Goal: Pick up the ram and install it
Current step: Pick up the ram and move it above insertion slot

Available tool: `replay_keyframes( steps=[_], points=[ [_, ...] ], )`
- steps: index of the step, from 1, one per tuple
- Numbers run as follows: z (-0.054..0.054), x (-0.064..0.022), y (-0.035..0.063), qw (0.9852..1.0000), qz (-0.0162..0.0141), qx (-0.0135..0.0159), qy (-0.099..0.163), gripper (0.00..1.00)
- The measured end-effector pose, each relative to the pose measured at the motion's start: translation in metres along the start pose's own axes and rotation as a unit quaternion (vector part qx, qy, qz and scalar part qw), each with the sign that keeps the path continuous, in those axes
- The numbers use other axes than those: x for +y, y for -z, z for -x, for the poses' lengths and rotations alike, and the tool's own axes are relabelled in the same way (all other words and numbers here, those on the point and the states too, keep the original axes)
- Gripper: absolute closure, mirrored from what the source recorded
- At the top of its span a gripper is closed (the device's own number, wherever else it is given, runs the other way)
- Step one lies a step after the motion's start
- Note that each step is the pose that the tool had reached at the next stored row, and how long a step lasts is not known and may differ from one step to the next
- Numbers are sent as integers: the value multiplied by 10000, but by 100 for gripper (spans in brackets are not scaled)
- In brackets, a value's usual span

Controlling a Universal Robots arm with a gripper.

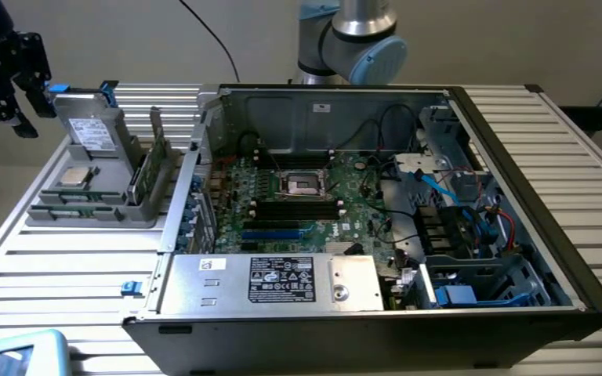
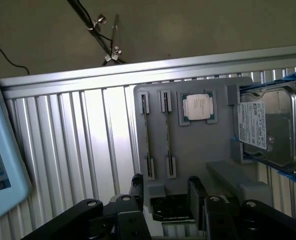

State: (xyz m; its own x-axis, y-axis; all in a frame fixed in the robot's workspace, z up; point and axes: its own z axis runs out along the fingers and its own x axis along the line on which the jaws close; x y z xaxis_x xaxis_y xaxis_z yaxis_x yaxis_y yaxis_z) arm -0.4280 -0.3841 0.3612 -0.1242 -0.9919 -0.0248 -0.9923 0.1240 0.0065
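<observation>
**Exterior view**
- Gripper point(image 1: 31, 117): black, hanging in the air at the exterior view's far left, above and to the left of the grey drive. It holds nothing.
- Parts holder point(image 1: 92, 213): grey moulded tray on the slatted table point(image 1: 60, 266), on the exterior view's left of the computer.
- Ram sticks point(image 1: 156, 147): thin green boards standing on edge in the holder's slots, on the side nearest the camera; none has been lifted out.
- Drive point(image 1: 92, 129): grey box with blue tabs, propped upright at the holder's far end.
- Processor chip point(image 1: 74, 175): small silver square, lying flat in its pocket below the drive.
- Computer case point(image 1: 510, 196): side panel off. The green motherboard point(image 1: 291, 207) is exposed, and its dark memory slots sit just below the processor socket.
- Power supply point(image 1: 270, 280): silver box along the case's near edge.
- Arm column point(image 1: 348, 35): grey, behind the case.

**Wrist view**
- Gripper point(image 2: 166, 192): two black fingers point(image 2: 136, 186) set wide apart with nothing between them, over the holder's edge.
- Ram sticks point(image 2: 147, 137): two, seen edge-on, side by side in parallel slots of the holder point(image 2: 203, 155), clear of the fingers.
- Processor chip point(image 2: 198, 107): just beside the sticks.
- Drive point(image 2: 265, 127): beyond the chip.
</observation>
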Motion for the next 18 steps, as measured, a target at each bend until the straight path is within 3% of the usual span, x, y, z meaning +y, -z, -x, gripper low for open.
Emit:
replay_keyframes(
  steps=[8,13,18],
  points=[
    [-16,2,-143,10000,1,0,5,51],
    [-32,80,-235,10000,7,1,8,51],
    [-56,82,-325,10000,20,3,42,51]
  ],
)
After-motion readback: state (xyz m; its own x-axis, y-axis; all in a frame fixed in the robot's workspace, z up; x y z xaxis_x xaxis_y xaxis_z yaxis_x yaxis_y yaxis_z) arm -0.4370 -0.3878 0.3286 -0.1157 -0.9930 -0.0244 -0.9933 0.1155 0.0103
